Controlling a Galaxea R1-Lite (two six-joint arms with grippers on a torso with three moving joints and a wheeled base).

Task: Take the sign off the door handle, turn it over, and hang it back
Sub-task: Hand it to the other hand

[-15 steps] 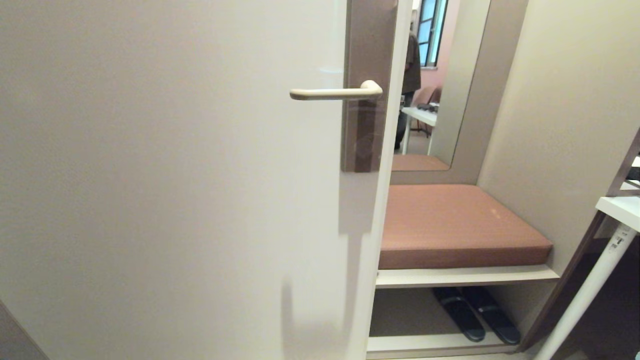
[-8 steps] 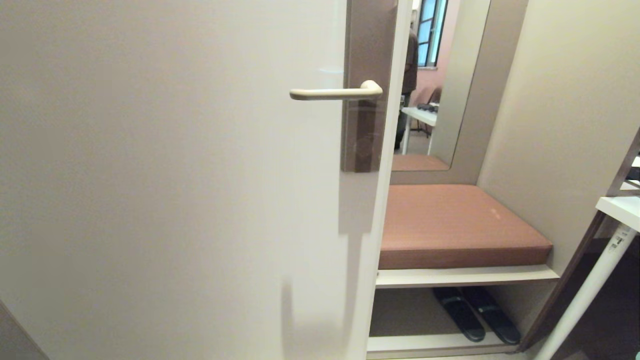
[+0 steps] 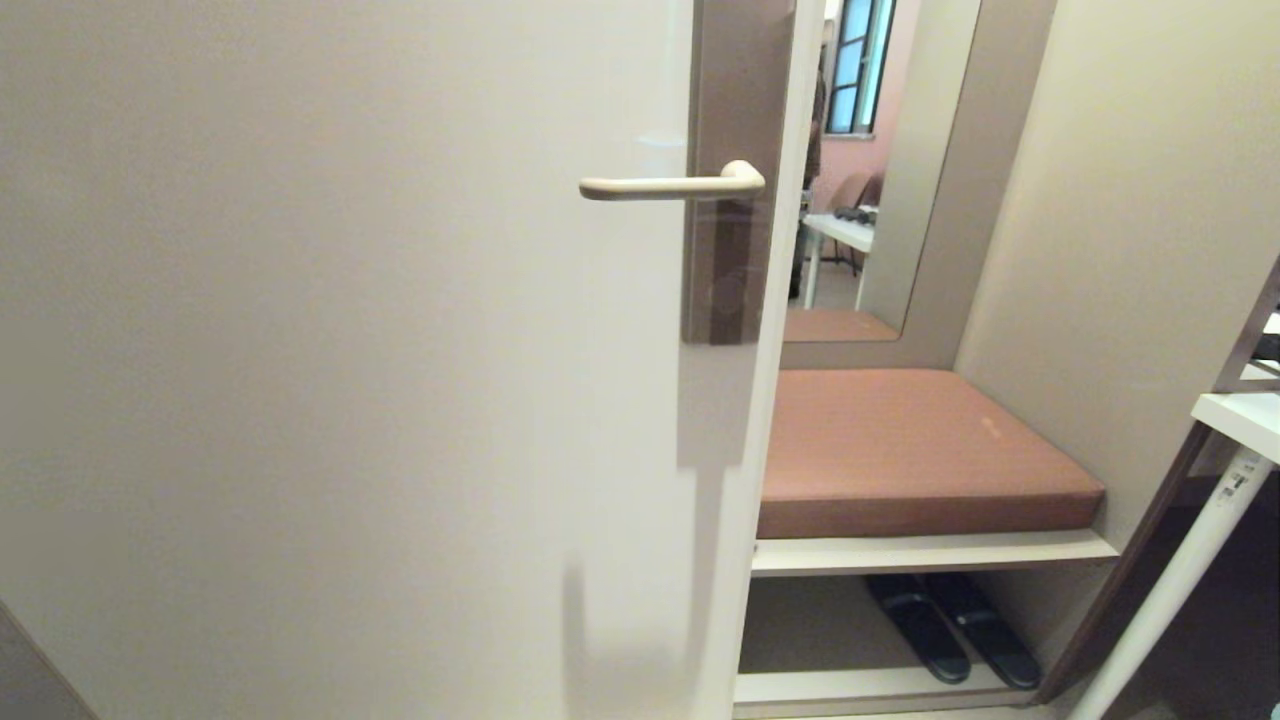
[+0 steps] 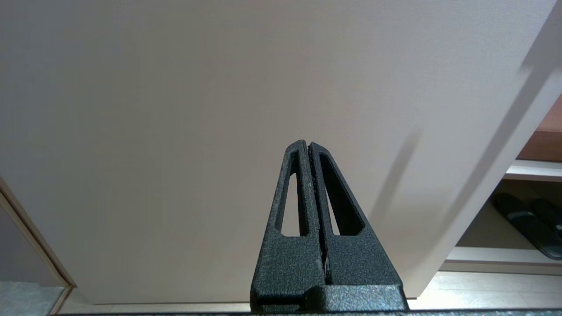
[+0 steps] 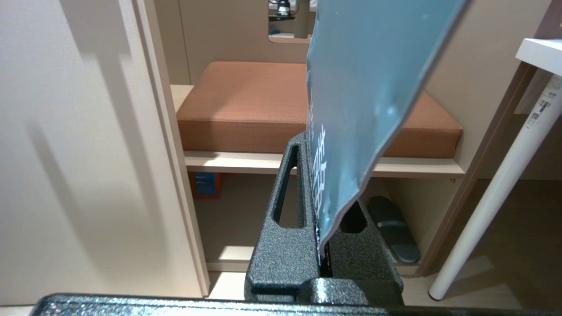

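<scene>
The cream door handle [image 3: 672,185] juts left from its brown metal plate [image 3: 735,170] on the pale door, and nothing hangs on it. No arm shows in the head view. In the right wrist view my right gripper [image 5: 311,139] is shut on the sign [image 5: 364,83], whose blue side with white lettering shows; the card stands up from the fingers and bends over one of them. My left gripper [image 4: 307,145] is shut on nothing, low down and facing the plain door panel [image 4: 219,109].
Right of the door's edge is a niche with a brown cushion [image 3: 915,450] on a shelf and dark slippers [image 3: 950,625] beneath. A mirror [image 3: 870,170] hangs above it. A white table [image 3: 1240,415] with a slanted leg stands at the far right.
Only the person reflected in the mirror has shifted, now largely gone from sight. The door, handle and arms are as before.
</scene>
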